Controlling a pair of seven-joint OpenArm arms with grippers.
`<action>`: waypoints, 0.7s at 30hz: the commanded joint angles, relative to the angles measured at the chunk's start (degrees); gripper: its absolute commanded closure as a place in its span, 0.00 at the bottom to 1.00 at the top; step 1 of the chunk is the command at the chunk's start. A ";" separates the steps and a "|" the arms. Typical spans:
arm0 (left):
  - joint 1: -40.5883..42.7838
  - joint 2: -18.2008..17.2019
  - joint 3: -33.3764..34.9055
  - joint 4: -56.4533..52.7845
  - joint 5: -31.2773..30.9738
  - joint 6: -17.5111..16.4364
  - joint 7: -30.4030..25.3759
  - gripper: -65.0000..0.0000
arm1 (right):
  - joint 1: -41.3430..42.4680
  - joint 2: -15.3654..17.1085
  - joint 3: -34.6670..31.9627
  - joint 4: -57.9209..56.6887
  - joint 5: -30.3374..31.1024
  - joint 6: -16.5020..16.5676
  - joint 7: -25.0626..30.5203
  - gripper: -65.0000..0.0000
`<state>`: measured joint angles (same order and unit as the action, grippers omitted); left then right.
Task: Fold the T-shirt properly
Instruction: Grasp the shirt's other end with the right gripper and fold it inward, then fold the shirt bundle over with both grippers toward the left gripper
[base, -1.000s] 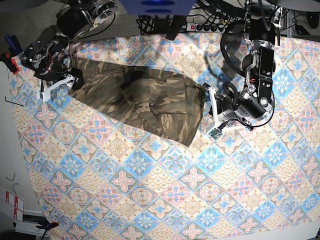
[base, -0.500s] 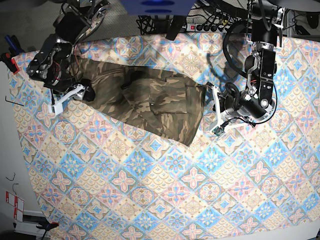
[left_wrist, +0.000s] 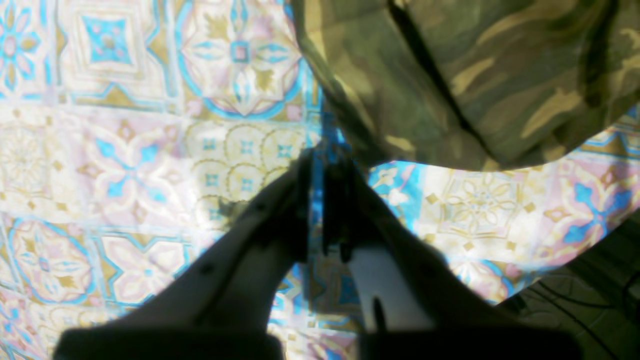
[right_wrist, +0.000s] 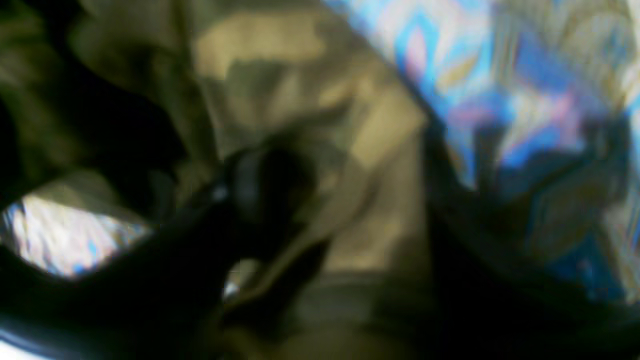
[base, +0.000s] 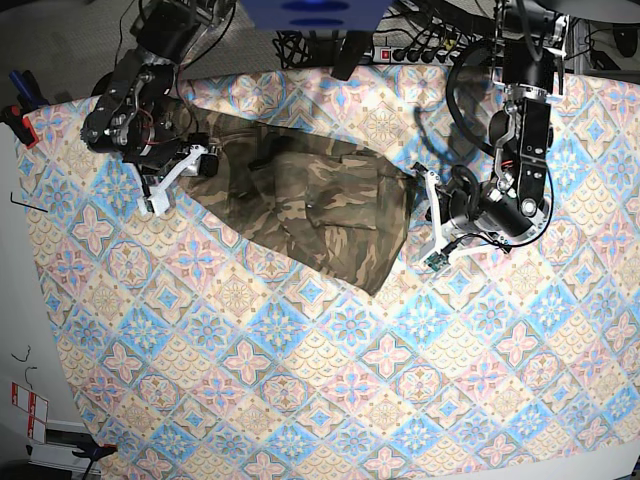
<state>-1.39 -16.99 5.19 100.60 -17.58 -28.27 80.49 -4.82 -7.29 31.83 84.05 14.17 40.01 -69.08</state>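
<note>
I can read no text, brand or number anywhere in my views. A small white and red tag (base: 25, 408) lies on the floor past the surface's left edge; it may carry print, but it is too small to make out.

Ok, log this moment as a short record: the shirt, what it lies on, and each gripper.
shirt: camouflage T-shirt, partly folded, bunched toward the table's far side
surface: pastel tile-patterned tablecloth
left gripper: fingers shut, empty, over the tablecloth just off the shirt's edge
right gripper: at the shirt's other end, over the cloth; picture too blurred to tell a grip
fold: not finished
</note>
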 joint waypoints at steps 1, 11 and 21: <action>-0.85 -0.46 -0.05 -0.24 -0.22 0.10 -0.49 1.00 | -0.24 -0.05 0.03 0.04 -1.21 -0.01 -2.26 0.73; -0.33 -0.46 0.04 -1.48 -0.22 0.10 -3.43 1.00 | 3.28 5.49 0.21 -0.14 -2.09 -0.01 -6.13 0.98; -0.33 -0.28 0.04 -1.56 -0.22 0.10 -3.87 1.00 | 13.83 12.43 -0.14 -0.14 -2.17 -0.01 -10.92 0.99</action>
<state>-0.89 -16.99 5.45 98.35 -17.52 -28.25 77.30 7.97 4.21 31.73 82.91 11.00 39.88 -80.47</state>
